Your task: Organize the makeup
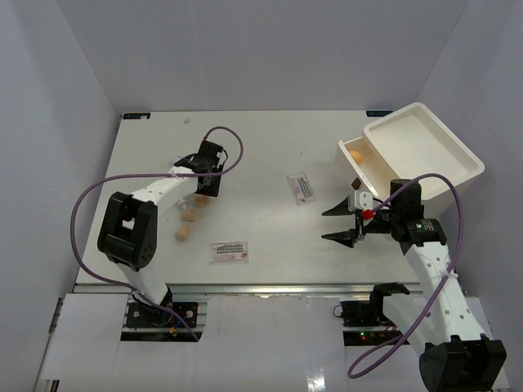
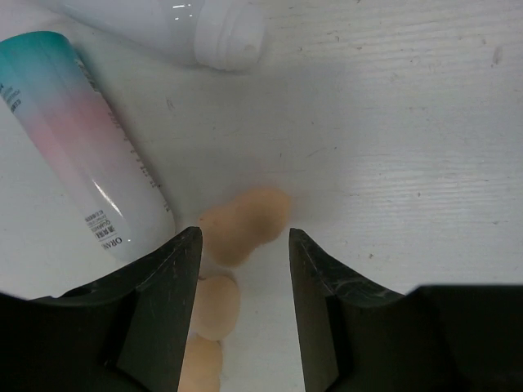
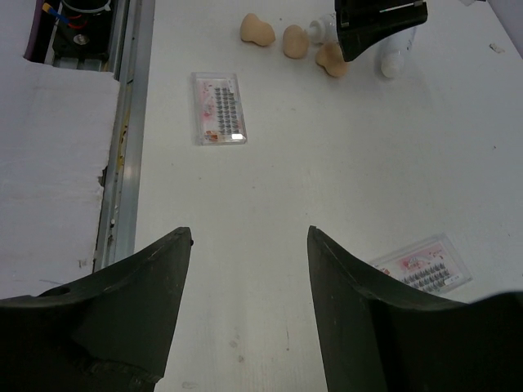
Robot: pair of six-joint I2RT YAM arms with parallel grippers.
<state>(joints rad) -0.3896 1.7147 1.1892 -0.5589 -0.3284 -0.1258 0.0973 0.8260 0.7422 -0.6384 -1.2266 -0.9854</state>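
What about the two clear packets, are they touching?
Apart. The top view shows the far packet and the near packet with bare table between them.

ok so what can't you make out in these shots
- left wrist: white tube cut off by the top edge; pink tube print too small to read
- top external: both tubes mostly hidden under the left gripper
- right wrist: one packet partly behind the right gripper
- top external: bin lower compartment runs under its top tray, contents hidden beyond one sponge
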